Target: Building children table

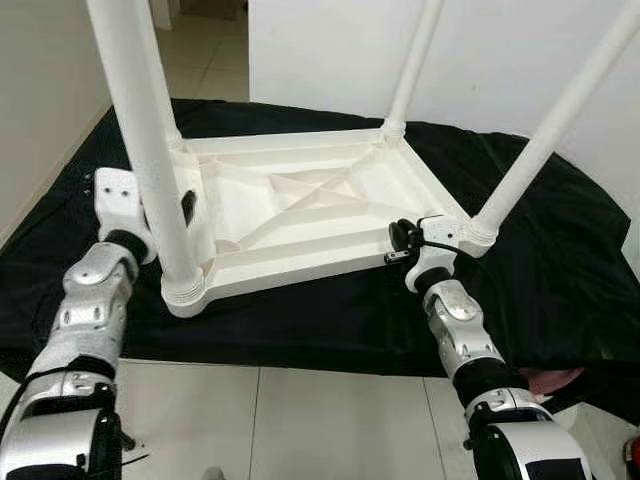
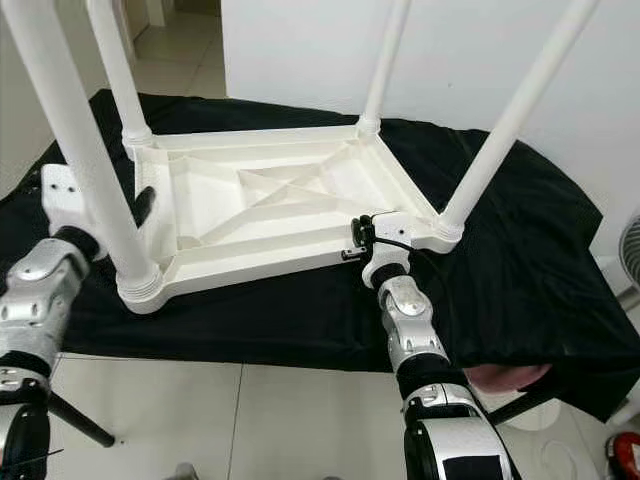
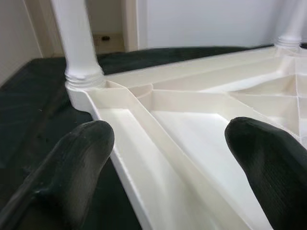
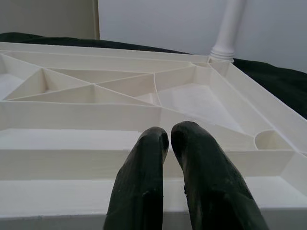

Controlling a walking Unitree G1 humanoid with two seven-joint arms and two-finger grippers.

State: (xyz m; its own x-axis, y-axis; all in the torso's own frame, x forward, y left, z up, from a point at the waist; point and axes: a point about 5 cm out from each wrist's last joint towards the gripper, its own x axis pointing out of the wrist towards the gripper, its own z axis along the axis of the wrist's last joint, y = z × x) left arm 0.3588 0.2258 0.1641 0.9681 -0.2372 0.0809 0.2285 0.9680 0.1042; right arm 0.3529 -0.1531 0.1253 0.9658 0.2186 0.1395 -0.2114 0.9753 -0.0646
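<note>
Pincers (image 1: 400, 240) flank table (image 1: 300, 200) (upturned).

Both arms reach forward — left hand (image 3: 168, 158) fingers spread wide, right hand (image 4: 168, 136) fingers pressed together.

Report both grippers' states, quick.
Left gripper: open, fingers straddling the upturned table's side rim.
Right gripper: shut, holding nothing, at the table's near rim.

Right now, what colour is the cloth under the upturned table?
Black; the cloth shows best in the left eye view.
</note>
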